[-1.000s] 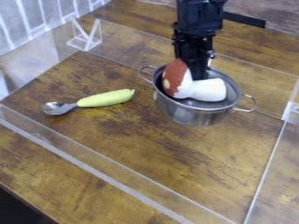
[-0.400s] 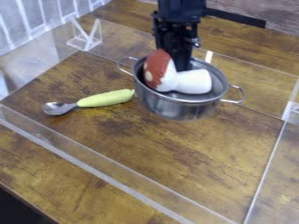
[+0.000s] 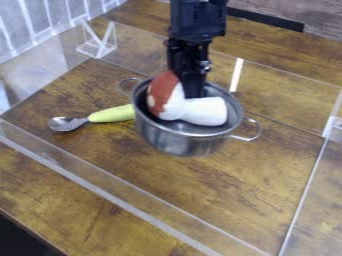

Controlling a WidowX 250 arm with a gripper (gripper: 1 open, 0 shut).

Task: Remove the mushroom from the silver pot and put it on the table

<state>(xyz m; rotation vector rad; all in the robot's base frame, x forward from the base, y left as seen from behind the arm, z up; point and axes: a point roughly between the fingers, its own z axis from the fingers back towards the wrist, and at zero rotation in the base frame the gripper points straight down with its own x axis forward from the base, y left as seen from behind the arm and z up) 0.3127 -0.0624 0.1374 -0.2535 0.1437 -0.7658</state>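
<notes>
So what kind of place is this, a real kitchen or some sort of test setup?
Most likely a lab test bench, not a kitchen. A wooden table is fenced by clear acrylic walls, a robot claw works over a silver pot, and the food is a toy mushroom, near a spoon with a yellow-green handle.

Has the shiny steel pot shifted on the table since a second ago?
Yes. The shiny steel pot has slid left and toward the camera, closing on the yellow-green-handled spoon, which has stayed put; its rim now reaches the handle's end.
</notes>
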